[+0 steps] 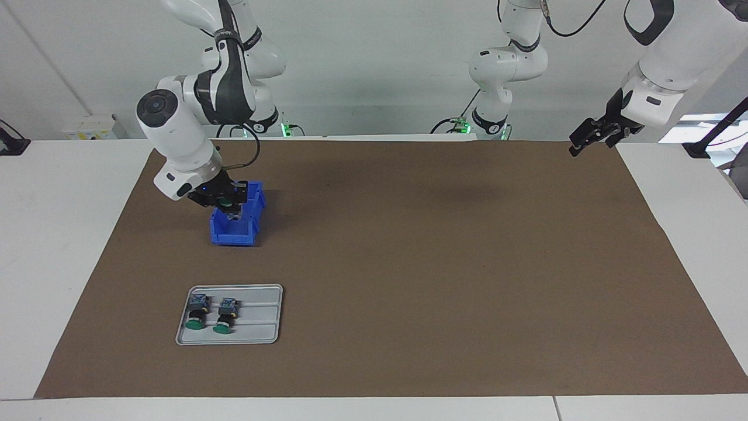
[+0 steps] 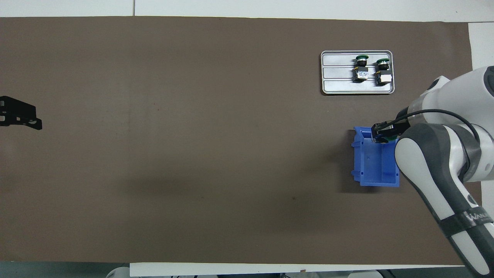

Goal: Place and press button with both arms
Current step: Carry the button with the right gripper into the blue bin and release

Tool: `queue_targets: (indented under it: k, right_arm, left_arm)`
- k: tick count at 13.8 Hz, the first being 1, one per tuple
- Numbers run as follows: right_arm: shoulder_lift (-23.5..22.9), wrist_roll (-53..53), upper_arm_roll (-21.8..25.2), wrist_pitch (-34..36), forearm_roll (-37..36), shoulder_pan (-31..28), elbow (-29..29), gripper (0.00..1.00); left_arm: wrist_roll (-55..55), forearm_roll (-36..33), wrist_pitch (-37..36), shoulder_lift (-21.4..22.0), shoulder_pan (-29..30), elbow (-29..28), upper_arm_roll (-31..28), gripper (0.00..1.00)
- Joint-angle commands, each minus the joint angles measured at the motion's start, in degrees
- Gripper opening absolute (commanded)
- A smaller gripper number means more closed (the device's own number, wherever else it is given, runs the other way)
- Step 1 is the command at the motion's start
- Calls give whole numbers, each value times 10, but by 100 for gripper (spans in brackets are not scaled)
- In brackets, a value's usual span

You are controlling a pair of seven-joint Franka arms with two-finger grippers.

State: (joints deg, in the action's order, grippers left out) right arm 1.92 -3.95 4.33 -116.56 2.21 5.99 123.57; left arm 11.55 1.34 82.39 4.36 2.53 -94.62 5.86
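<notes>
My right gripper (image 1: 231,210) hangs low over the blue bin (image 1: 236,229), at the end of the bin that is farther from the robots. It is shut on a button (image 1: 225,204) whose green cap shows between the fingers; in the overhead view the same button (image 2: 389,137) peeks out by the right gripper (image 2: 381,136) above the bin (image 2: 376,166). Two more green-capped buttons (image 1: 196,311) (image 1: 225,316) lie side by side on a grey tray (image 1: 260,316). My left gripper (image 1: 591,138) waits open in the air over the mat's edge at the left arm's end.
The grey tray (image 2: 335,73) lies farther from the robots than the bin, with both buttons (image 2: 361,68) (image 2: 383,72) at its end toward the right arm's side. A brown mat (image 1: 444,263) covers the table. The left gripper (image 2: 21,116) shows at the view's edge.
</notes>
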Motion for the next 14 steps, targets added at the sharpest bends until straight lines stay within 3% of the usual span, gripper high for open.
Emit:
queue_targets:
  k: [1,10,12,14]
  right_arm:
    - [25,-12,-10,-24,-6,-15,41,0]
    - [4,-15,-10,-54,-7,-15,57,16]
    - [4,-14,-10,-53,-7,-17,57,31]
    - [3,-15,-10,-47,-7,-16,51,57]
  left_arm:
    - [0,-2,4,5,-3,-1,-1,100]
    - [3,-2,6,5,-25,-1,-6,100]
    - [8,-3,6,5,-42,-1,-7,100]
    - [5,-3,7,5,-36,-1,-9,100]
